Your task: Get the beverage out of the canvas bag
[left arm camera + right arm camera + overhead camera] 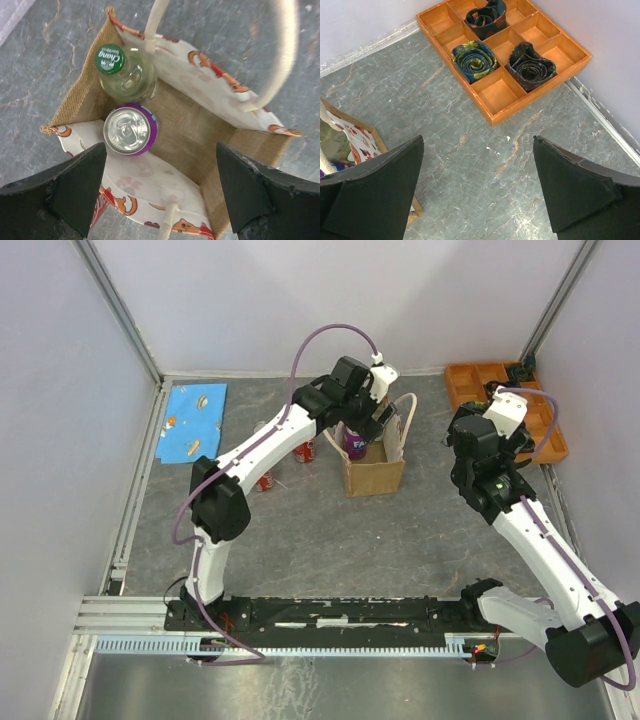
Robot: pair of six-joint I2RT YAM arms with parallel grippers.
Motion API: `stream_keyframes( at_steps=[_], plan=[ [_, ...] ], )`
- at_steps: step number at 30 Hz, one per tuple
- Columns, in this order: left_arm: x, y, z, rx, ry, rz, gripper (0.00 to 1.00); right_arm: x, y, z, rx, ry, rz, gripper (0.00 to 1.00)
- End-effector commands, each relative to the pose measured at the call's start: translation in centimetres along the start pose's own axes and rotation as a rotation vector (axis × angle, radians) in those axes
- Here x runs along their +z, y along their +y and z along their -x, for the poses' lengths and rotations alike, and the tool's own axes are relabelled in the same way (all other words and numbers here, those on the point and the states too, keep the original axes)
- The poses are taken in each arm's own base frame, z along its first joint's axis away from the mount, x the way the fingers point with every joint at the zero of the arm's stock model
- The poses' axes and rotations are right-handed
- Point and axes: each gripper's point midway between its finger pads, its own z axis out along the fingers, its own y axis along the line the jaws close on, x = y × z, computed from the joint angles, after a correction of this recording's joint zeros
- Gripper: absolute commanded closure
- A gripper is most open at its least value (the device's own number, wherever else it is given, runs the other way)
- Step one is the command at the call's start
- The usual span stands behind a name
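Left jaws, spread wide and empty, hung above the open canvas bag (210,75). The purple can (129,131) stood upright below and between them, close to one finger, beside a green-capped bottle (125,70), apparently lined up for a top-down grasp. Right jaws were likewise wide.

Item count, worktop
One canvas bag (200,135) with one purple can (129,131), one bottle (127,72); two red cans (303,450) (266,481); one blue cloth (193,422); one tray (497,92); three rolled ties (476,61) (487,17) (530,64).
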Motion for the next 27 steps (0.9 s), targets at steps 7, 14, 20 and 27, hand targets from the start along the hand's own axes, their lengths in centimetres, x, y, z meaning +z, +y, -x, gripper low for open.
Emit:
stream_keyframes(
  at_steps=[7, 14, 20, 27],
  plan=[
    [4.0, 2.2, -2.8, 0.057, 0.080, 0.060, 0.04, -0.5, -0.2, 1.3, 0.073, -0.022, -0.006, 0.02],
    [5.3, 3.7, -3.7, 0.035, 0.092, 0.112, 0.04, -0.3, -0.3, 0.7, 0.077, -0.012, -0.009, 0.02],
    [6.1, 4.3, -3.9, 0.020, 0.090, 0.127, 0.04, -0.1, 0.0, 0.6, 0.067, -0.007, -0.007, 0.02],
    [4.5, 4.8, -1.4, 0.011, 0.019, 0.160, 0.04, 0.3, 0.9, 0.1, 0.052, 0.012, 0.012, 0.02]
  ],
)
